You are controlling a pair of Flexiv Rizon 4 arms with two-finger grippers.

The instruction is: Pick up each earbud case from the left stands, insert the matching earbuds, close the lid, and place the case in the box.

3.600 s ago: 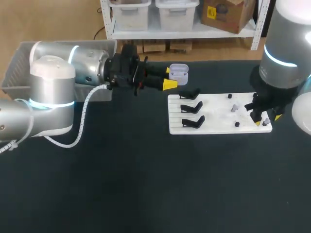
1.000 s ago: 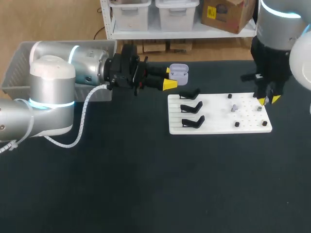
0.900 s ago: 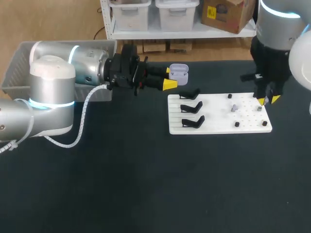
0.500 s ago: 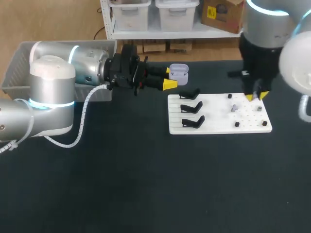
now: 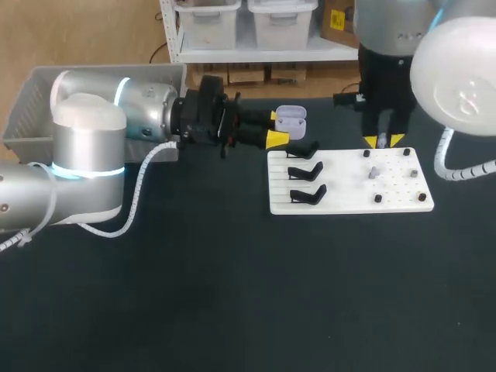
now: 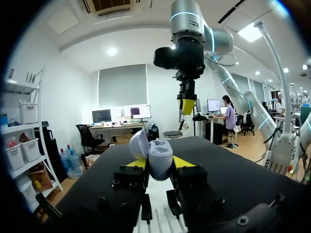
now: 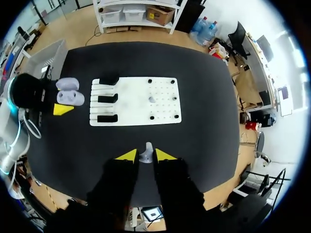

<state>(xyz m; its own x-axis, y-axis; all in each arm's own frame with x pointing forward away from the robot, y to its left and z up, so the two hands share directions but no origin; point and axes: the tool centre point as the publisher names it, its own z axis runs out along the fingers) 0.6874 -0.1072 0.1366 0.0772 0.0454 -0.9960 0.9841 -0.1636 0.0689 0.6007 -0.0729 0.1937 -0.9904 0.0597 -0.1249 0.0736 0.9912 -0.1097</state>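
Upper middle of the head view: the left end effector (image 5: 277, 128) is clamped on an open lilac earbud case (image 5: 289, 118), held above the dark desk (image 5: 194, 294). To its right, the right end effector (image 5: 385, 142) pinches a pale earbud (image 7: 146, 154) between its tips, at the upper edge of the white board (image 5: 349, 200), which carries three black stands (image 5: 304, 170).

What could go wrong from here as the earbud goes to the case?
1. The earbud is pinched only at the very tips of the right pincer, well above the table; it could slip and drop.
2. The earbud case sits open in the left pincer; a misaligned push might knock it loose, or the pincers could bump.
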